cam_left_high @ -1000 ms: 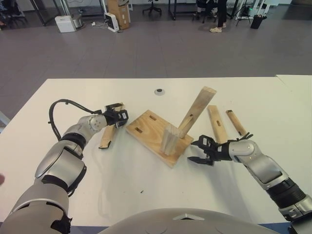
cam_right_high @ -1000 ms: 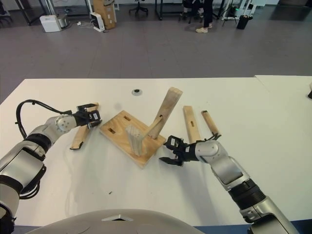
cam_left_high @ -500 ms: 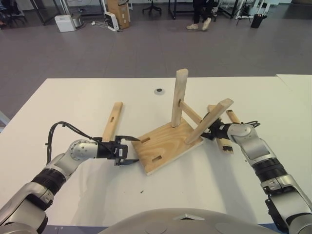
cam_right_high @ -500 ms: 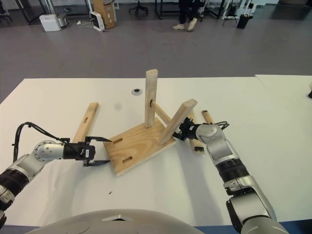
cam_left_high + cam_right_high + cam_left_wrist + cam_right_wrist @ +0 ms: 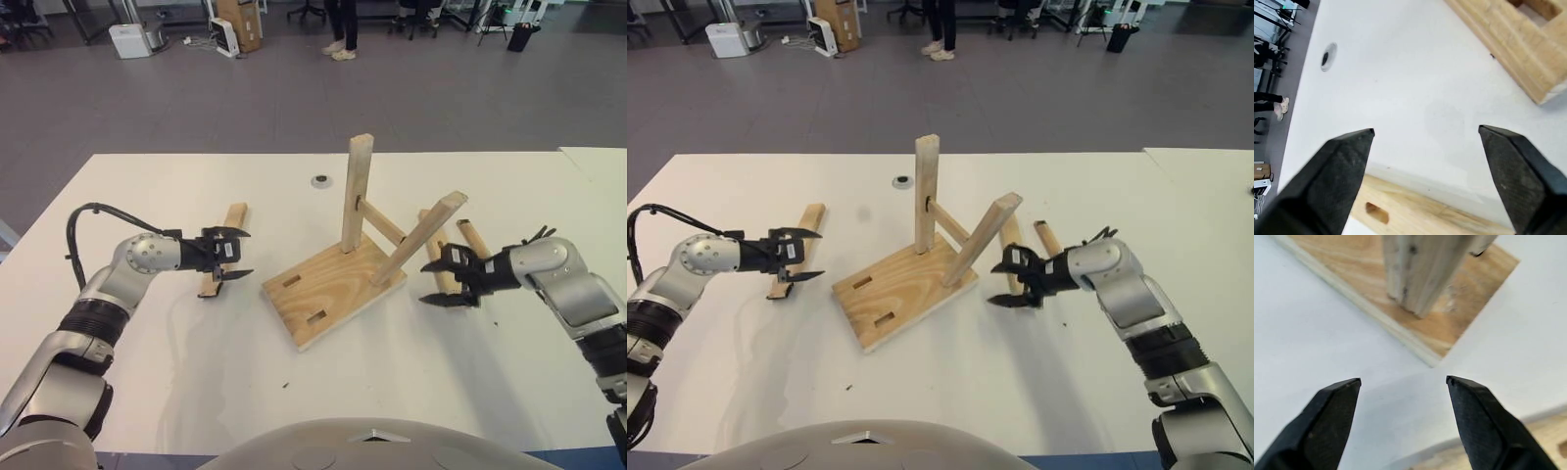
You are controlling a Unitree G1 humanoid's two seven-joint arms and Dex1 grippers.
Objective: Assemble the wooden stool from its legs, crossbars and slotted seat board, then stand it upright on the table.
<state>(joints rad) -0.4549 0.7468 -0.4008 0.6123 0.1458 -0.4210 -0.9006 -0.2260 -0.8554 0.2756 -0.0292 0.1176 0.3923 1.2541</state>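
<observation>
The slotted seat board lies flat mid-table. One leg stands upright in it, a second leg leans, and a crossbar joins them. My left gripper is open just above a loose leg lying left of the board; in the left wrist view that loose leg sits under the left gripper, with the seat board's corner beyond. My right gripper is open, low over the table right of the leaning leg. The right gripper faces the seat board.
Two loose wooden pieces lie right of the board, beside my right gripper. A small dark round fitting sits in the tabletop behind the stool. Another table's corner shows at the far right. Bare tabletop lies in front of the board.
The board with its legs has settled flat, slightly turned. My left gripper drew back from the board's edge to the loose leg. My right gripper moved away from the leaning leg, toward the near right.
</observation>
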